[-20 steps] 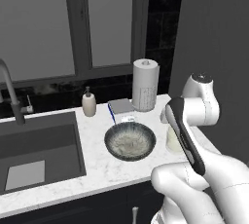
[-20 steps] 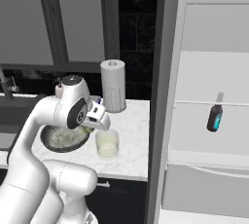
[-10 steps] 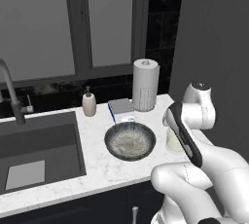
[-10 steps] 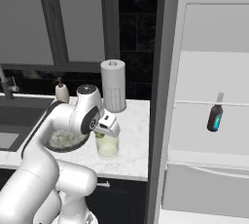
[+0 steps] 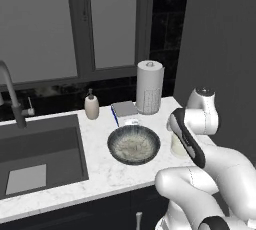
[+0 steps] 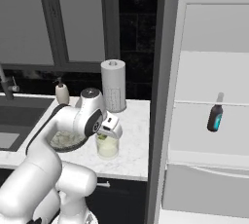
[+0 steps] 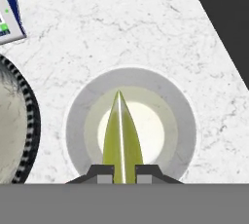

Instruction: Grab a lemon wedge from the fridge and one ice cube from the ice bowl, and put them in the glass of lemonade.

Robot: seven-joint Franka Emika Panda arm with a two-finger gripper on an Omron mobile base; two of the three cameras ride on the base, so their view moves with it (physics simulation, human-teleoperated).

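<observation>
In the hand view the lemon wedge (image 7: 121, 135), a narrow yellow-green slice seen edge on, is pinched between my gripper's (image 7: 121, 173) dark fingertips. It hangs directly over the glass of lemonade (image 7: 78, 121), whose round rim circles it from below. In the right base view the gripper (image 6: 108, 133) is just above the glass (image 6: 107, 146) on the counter. The ice bowl (image 5: 134, 144), dark outside and pale speckled inside, sits left of the glass (image 5: 178, 146). The fridge (image 6: 209, 121) stands open on the right, showing its white shelves.
A tall white paper-towel roll (image 5: 149, 87) stands behind the bowl, with a small beige soap bottle (image 5: 91, 105) and a blue-edged box (image 5: 124, 110) beside it. The dark sink (image 5: 35, 154) is at left. A dark bottle (image 6: 215, 116) stands on a fridge shelf.
The hand has swung right and come down with the lemon wedge, from beside the bowl to just over the glass. The grip stays shut.
</observation>
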